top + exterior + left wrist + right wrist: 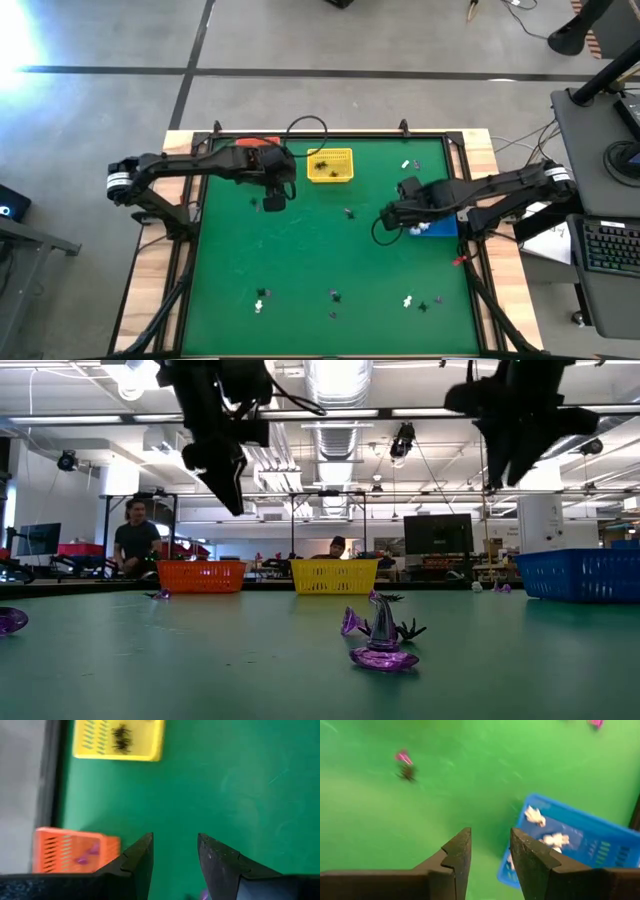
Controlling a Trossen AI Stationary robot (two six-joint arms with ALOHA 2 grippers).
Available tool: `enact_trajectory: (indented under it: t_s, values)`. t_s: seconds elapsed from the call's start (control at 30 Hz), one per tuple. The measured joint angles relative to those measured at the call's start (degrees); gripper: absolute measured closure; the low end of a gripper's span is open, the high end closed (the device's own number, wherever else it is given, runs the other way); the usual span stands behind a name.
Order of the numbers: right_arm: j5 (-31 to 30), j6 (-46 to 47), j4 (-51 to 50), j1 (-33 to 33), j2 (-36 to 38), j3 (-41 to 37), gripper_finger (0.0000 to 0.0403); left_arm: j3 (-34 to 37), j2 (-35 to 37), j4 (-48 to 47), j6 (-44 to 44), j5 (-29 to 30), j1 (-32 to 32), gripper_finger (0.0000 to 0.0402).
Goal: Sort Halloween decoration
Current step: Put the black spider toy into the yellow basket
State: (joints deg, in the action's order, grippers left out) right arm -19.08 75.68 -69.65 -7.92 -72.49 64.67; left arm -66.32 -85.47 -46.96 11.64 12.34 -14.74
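The Halloween decoration is tiny trinkets. Several lie along the mat's near edge (335, 296), one near the middle (348, 212), and two at the far right (406, 164). In the low view a purple witch hat (383, 645) stands on its brim beside a black spider. My left gripper (272, 200) hangs open above the mat, near the orange basket (75, 851) and left of the yellow basket (331, 165). My right gripper (392, 215) is open above the mat at the left edge of the blue basket (570, 850). Neither holds anything.
The orange basket holds purple trinkets (87, 854), the yellow one black spiders (121, 737), and the blue one white pieces (555, 840). A purple and a black trinket (405, 765) lie on the mat beyond my right gripper. People sit in the room behind the table.
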Motion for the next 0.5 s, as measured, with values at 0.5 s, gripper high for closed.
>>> enact_trajectory:
  t_s: [0.5]
  values:
    - [-9.5, -6.0, 0.0, 0.1, 0.0, 8.5, 0.0269, 3.4, -0.3, 15.3, 3.9, -9.7, 0.1, 0.0267]
